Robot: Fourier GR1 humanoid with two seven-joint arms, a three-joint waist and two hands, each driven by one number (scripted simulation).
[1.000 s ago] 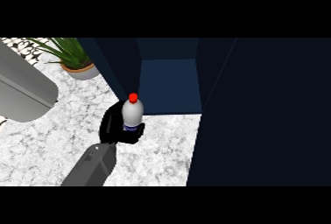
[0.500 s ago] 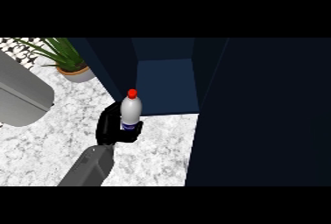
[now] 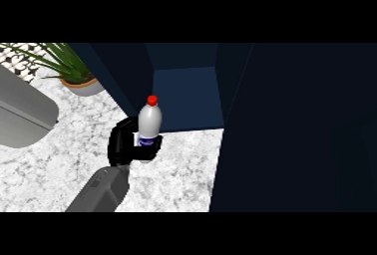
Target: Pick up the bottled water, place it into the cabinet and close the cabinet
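- bottled water: upright, pale body, red cap on top, blue label low on the body.
- bottle is held in the left hand: black fingers curl round the lower part over the label, and the upper body and cap stick out above the hand.
- bottle sits at the front of the open cabinet, at the lower left corner of the opening. The cap overlaps the dark edge where the left wall meets the blue interior. Can't tell if any part of it is inside yet.
- can't tell if the bottle's base touches the counter; the hand hides it.
- grey forearm comes up from the lower edge left of centre and slants up and right to the hand.
- right hand does not show.
- cabinet is dark navy, with a lighter blue inner panel visible through the opening.
- cabinet door: big dark panel filling the right side of the view, swung open, its edge just right of the opening.
- counter: white-grey marbled top under the hand and the arm, running up to the cabinet's front.
- potted plant: long green leaves in a pale pot, up left, beside the cabinet's left side and well apart from the bottle.
- grey rounded object at the left edge, cut off by the frame; can't tell what it is.
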